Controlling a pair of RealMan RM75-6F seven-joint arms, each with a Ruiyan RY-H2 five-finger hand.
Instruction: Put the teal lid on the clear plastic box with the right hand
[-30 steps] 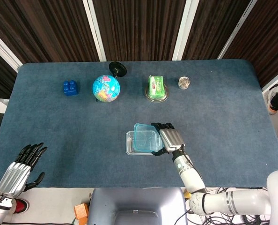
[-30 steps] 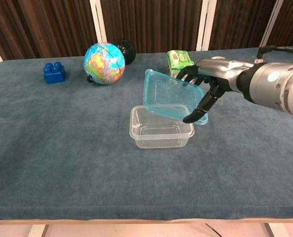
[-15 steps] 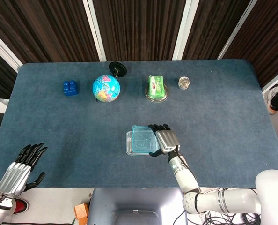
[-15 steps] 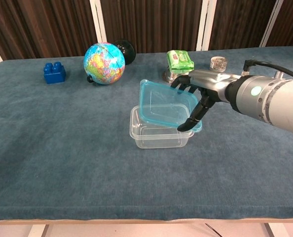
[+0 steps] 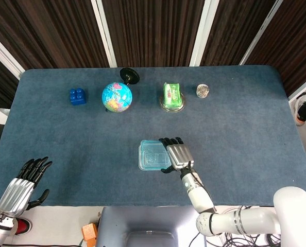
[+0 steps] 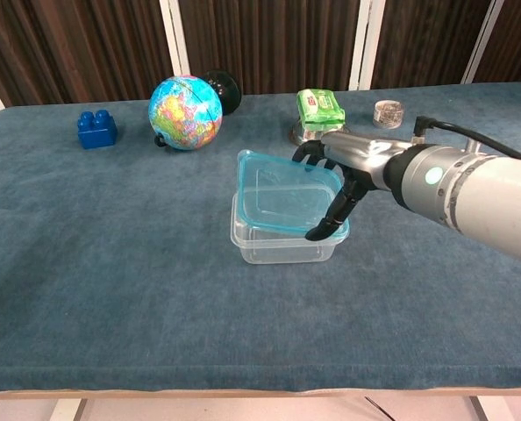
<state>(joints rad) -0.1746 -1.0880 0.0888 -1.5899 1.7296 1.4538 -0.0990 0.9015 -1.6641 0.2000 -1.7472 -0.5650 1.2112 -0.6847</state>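
Teal plastic is what the right hand (image 6: 332, 189) holds: the teal lid (image 6: 282, 188), pinched at its right edge with the thumb at the front and the other fingers at the back. The lid sits on top of the clear plastic box (image 6: 282, 241) near the middle of the blue table (image 6: 111, 263), but it looks tilted, with the back edge up.

If the hand lets go now, the lid might slide off or rest crooked, because its corners may not line up with the box. A hard push could also shove the light box along the cloth.

From the chest view the tilt shows, and the thumb at the lid's front edge. The head view hides the tilt, but it shows the lid covering the box almost edge to edge, and the left hand (image 5: 21, 186) far away at the table corner, fingers spread and holding nothing
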